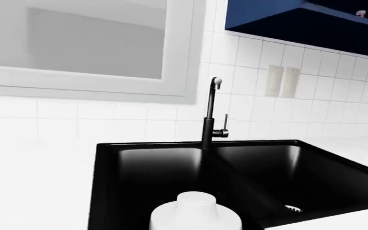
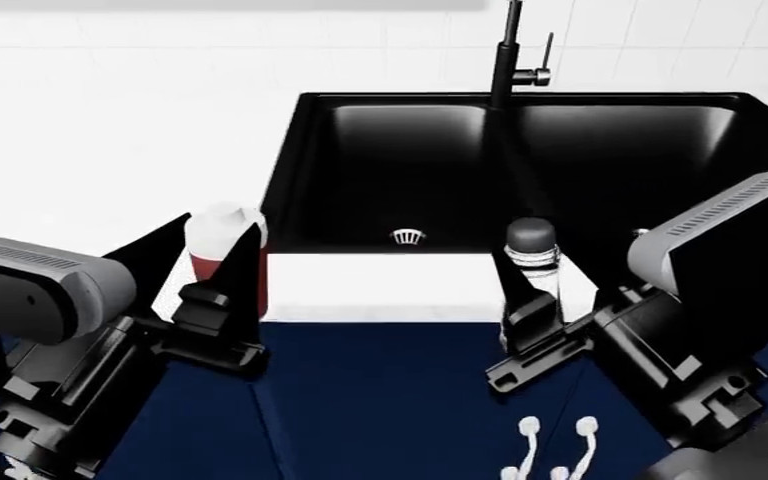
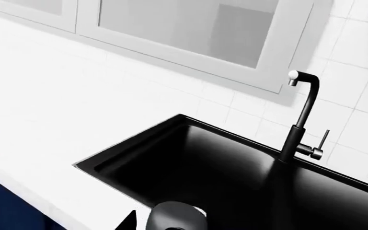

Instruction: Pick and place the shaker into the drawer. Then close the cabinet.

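The shaker (image 2: 532, 255) is a clear bottle with a dark grey cap, held up at the counter's front edge before the sink. My right gripper (image 2: 560, 298) is closed, with its fingers on either side of the shaker. The shaker's cap (image 3: 174, 218) shows low in the right wrist view. My left gripper (image 2: 200, 262) is closed around a red bottle with a white cap (image 2: 227, 258), whose cap (image 1: 195, 213) shows in the left wrist view. The navy cabinet fronts (image 2: 384, 400) with white handles (image 2: 531, 432) lie below the counter. I cannot make out a pulled-out drawer.
A black double sink (image 2: 518, 170) with a black tap (image 2: 504, 50) sits behind both bottles. White counter (image 2: 117, 160) stretches to the left. A navy wall cabinet (image 1: 299, 19) hangs above the white tiled wall, and a window (image 1: 88, 43) is behind the sink.
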You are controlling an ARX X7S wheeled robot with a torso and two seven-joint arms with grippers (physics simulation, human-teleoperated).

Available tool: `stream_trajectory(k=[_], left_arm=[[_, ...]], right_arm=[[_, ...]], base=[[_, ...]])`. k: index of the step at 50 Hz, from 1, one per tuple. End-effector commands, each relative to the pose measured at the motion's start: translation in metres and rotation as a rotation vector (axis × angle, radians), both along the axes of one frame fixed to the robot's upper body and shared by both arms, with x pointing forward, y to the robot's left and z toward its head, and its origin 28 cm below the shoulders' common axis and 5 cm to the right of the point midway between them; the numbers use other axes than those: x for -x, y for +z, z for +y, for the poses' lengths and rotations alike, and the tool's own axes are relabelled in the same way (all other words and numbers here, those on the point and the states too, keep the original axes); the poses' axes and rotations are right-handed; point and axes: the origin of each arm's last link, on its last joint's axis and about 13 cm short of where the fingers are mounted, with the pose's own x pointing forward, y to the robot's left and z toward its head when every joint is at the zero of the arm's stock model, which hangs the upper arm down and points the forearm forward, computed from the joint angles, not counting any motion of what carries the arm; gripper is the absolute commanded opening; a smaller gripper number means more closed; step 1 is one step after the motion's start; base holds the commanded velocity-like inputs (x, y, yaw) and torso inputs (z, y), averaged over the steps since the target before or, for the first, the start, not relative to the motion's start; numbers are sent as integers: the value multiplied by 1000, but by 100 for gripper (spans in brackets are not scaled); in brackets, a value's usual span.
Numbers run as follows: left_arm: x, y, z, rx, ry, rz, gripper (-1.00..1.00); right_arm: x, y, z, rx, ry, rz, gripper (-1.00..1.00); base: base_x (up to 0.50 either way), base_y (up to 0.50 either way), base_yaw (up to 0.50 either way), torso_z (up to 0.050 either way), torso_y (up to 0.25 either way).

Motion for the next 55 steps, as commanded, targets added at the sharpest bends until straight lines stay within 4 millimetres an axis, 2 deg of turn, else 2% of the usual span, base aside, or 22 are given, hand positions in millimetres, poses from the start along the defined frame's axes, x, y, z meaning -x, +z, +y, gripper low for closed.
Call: stream_trajectory(k=[1,36,55], left_arm=[[1,2,0,11,0,-2,-100],[1,0,-1,8,-7,-1,-100],[2,2,0,8,-11,-7,-100]], right_arm=[[-1,1,1,4,2,-1,-100],[1,0,1,2,-9,-3,-100],[0,2,4,32,4,-13,-100]], base=[[-266,500,0,0,0],[-264,500,0,0,0],[-53,500,0,0,0]])
